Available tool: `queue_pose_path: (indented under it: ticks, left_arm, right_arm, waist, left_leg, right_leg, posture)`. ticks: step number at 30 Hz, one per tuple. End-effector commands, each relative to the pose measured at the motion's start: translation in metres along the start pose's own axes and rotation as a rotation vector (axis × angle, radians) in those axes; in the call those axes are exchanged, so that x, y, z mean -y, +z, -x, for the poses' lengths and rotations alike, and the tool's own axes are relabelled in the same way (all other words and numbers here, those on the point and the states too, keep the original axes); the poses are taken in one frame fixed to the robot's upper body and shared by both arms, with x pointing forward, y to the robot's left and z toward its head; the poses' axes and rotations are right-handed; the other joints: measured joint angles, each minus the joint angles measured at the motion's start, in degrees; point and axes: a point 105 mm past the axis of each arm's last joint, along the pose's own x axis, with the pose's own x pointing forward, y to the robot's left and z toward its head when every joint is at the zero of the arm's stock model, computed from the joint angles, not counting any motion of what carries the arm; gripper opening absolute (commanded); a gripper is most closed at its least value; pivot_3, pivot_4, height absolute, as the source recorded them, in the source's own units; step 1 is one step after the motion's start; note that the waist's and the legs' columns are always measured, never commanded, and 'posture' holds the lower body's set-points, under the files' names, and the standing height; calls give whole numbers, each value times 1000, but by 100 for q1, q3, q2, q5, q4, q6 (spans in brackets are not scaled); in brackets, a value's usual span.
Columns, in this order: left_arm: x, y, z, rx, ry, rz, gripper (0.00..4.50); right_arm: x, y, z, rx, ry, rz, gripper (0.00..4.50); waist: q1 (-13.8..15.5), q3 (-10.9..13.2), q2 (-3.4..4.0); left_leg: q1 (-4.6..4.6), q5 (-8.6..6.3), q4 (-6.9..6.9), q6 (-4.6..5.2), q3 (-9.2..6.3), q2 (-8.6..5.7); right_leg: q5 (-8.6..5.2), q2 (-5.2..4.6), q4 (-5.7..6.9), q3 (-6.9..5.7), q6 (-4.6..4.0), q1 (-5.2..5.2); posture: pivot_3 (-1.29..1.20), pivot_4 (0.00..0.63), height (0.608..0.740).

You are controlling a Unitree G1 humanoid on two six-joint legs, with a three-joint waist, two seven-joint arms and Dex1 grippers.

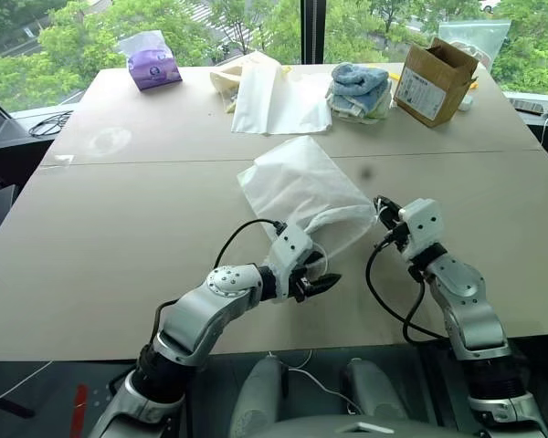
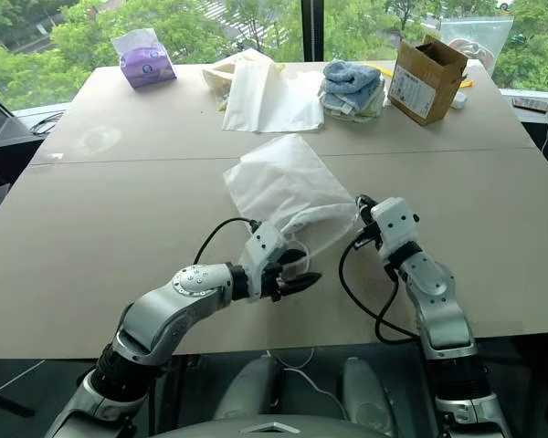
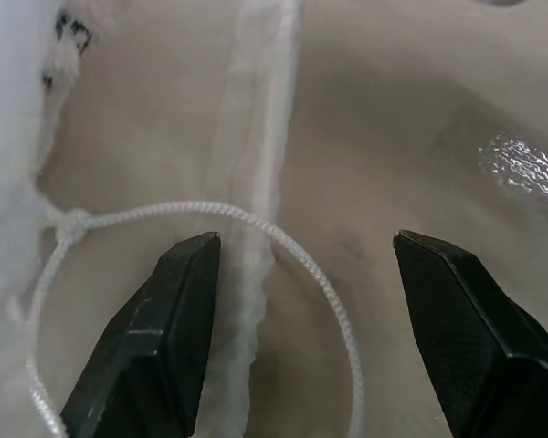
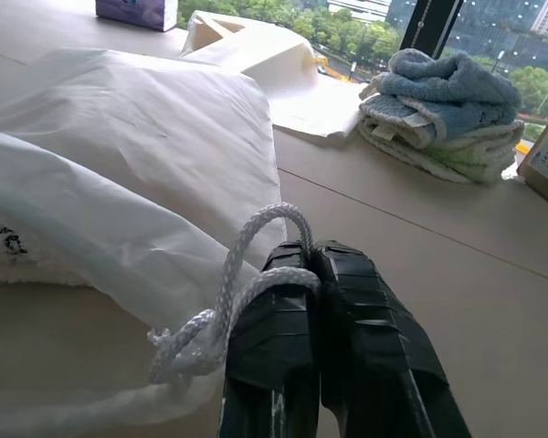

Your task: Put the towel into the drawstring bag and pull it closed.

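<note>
The right gripper (image 4: 315, 251) has its jaws pressed together on a white cord (image 4: 256, 274) of the drawstring bag (image 1: 301, 187); the cord makes a loop over the fingertips and ends in a knot just beside them. This gripper stands at the right side of the bag's mouth, a little above the bench (image 1: 119, 237).

The left gripper (image 3: 306, 251) has its jaws apart, with the loop of the other cord and the hem of the bag's mouth running between them. The cord lies in a curved loop with a knot at one side, and the gathered hem of the bag's mouth passes close to one finger. In the head views this gripper is at the near edge of the bag's mouth, pointing to the right, close to the fabric.

The bag lies flat on the bench between the two arms, its closed bottom pointing away from the robot. Through the thin fabric near the mouth a thicker cream-white cloth, the towel (image 4: 18, 265), can be seen inside the bag.

At the far side of the bench, well apart from the bag, there are a purple tissue pack (image 1: 151, 64), a flat white sheet-like bag (image 1: 274, 100), a pile of blue folded towels (image 1: 358, 89) and a cardboard box (image 1: 434, 80).
</note>
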Motion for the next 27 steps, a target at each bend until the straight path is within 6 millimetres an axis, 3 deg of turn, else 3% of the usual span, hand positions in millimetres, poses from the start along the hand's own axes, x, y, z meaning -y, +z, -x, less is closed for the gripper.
queue_pose_path:
  ticks: [1,3,4,7,8,12,17,25,27]
  left_arm:
    - [-3,-1,-1,6,21,-29,3093]
    - [-3,0,-2,18,17,-22,3093]
    - [-2,1,-2,33,9,-7,2709]
    - [3,1,-3,62,-28,47,2242]
    - [2,0,-3,59,-25,55,1627]
    - [-3,-1,-5,75,-8,145,71]
    - [-8,-1,-3,103,4,202,71]
    - [-12,24,8,292,15,218,71]
    - [-6,29,12,323,-46,263,629]
  right_arm:
    - [3,14,2,43,-14,22,0]
    - [4,13,2,41,-16,24,0]
    - [5,14,2,40,-17,25,0]
    - [6,14,3,39,-23,26,0]
    - [6,14,3,38,-25,26,0]
    - [7,14,3,37,-33,20,0]
    - [8,14,2,39,-38,18,0]
    - [6,12,2,34,-34,16,0]
    - [5,12,1,35,-29,17,0]
  waist:
    - [1,-1,1]
    - [0,-1,1]
    - [0,-1,1]
    - [-2,-1,2]
    - [-2,-1,2]
    - [2,-2,3]
    - [-2,-2,3]
    - [0,-2,3]
    - [-1,-2,3]
  left_leg:
    - [0,0,0,0,0,0]
    - [0,0,0,0,0,0]
    - [0,0,0,0,0,0]
    - [0,0,0,0,0,0]
    - [-1,0,0,0,1,0]
    - [-1,0,0,1,-1,0]
    - [-2,0,1,0,-3,0]
    - [-2,0,1,0,-1,0]
    - [-3,0,1,0,0,0]
  right_leg:
    - [0,0,0,0,0,0]
    - [0,0,0,0,0,0]
    - [0,0,0,0,0,0]
    - [0,-1,0,0,0,0]
    - [0,-1,0,1,0,0]
    - [0,-1,0,-1,0,0]
    - [0,-1,-1,-3,0,0]
    - [0,-2,-1,-1,0,0]
    - [0,-2,-1,-1,0,0]
  posture:
    - [0,150,740]
    - [0,150,740]
    - [0,150,740]
    - [0,150,740]
    - [0,150,740]
    - [0,150,740]
    - [0,150,740]
    - [0,150,740]
    - [0,150,740]
